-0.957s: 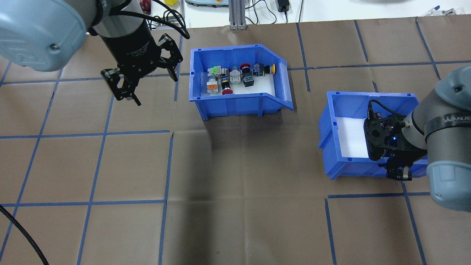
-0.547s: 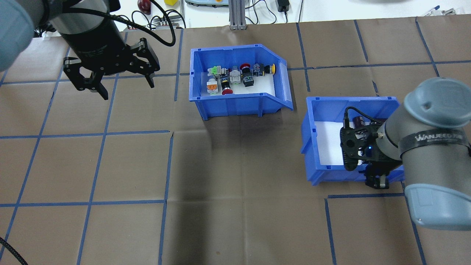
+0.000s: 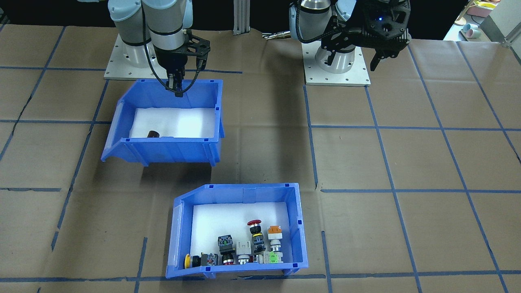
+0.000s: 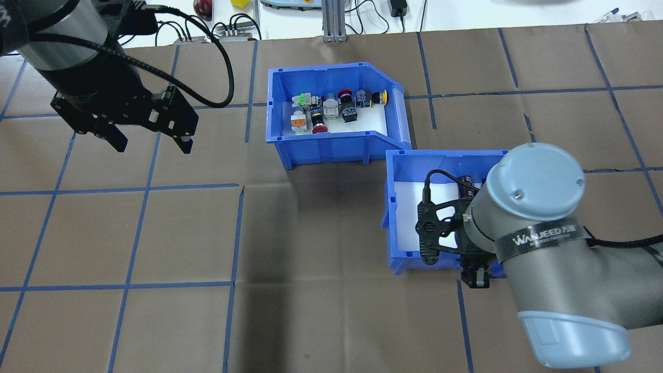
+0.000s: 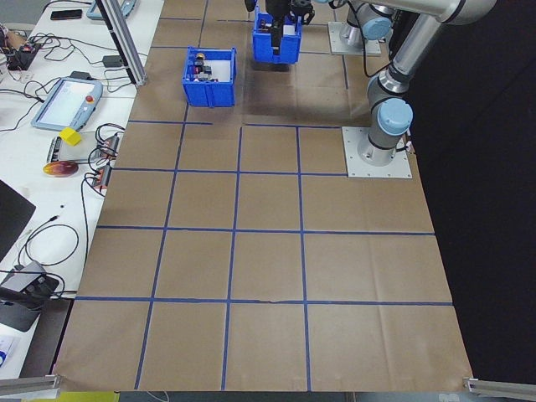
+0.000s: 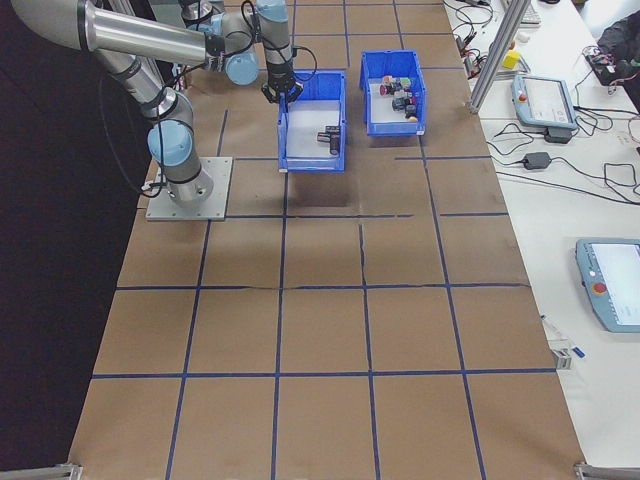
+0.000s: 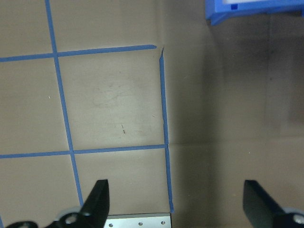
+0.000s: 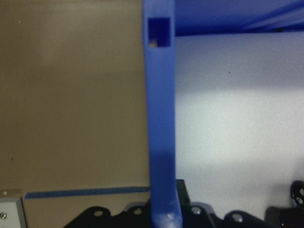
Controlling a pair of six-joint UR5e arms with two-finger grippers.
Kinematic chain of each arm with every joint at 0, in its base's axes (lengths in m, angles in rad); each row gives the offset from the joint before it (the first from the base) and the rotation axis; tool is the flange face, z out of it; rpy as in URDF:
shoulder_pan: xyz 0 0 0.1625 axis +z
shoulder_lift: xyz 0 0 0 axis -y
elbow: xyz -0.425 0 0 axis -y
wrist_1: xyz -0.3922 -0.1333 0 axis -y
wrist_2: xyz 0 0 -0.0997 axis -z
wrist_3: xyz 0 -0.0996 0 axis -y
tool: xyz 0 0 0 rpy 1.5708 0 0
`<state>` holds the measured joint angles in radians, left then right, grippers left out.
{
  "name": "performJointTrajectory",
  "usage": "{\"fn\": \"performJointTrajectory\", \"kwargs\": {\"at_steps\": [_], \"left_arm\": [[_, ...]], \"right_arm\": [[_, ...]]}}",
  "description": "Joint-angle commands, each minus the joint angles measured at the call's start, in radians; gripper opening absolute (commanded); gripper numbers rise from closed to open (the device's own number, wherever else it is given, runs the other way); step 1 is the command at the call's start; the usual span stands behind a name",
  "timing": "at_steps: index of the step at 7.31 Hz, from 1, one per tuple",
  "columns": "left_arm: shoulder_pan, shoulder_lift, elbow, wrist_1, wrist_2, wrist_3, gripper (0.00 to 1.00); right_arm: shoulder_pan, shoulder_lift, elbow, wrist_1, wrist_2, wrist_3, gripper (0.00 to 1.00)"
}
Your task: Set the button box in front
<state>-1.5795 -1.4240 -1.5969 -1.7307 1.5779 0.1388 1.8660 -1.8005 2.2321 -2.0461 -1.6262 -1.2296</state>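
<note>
Overhead exterior view: button box (image 4: 331,122) sits far from the robot, untouched.

Rigid plastic, probably light, with loose switches (image 3: 244,246) that would slide if it tips; a side wall rim suits a pinch. Left gripper (image 4: 150,140) hangs spread apart over bare paper. Right gripper (image 3: 178,87) is clamped on the other bin's (image 4: 399,228) wall.
</note>
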Motion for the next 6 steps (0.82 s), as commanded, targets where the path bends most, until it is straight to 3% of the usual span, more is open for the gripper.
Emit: {"fn": "performJointTrajectory", "kwargs": {"at_steps": [1, 2, 6], "left_arm": [[0.022, 0.005, -0.044, 0.074, 0.001, 0.024, 0.99], [0.033, -0.004, -0.046, 0.076, -0.001, 0.018, 0.99], [0.042, 0.002, -0.046, 0.077, 0.011, 0.027, 0.99]], "right_arm": [[0.195, 0.174, -0.032, -0.162, -0.018, 0.163, 0.1], [0.24, 0.218, -0.07, -0.155, -0.061, 0.208, 0.1], [0.331, 0.325, -0.134, -0.138, -0.069, 0.268, 0.1]]}}
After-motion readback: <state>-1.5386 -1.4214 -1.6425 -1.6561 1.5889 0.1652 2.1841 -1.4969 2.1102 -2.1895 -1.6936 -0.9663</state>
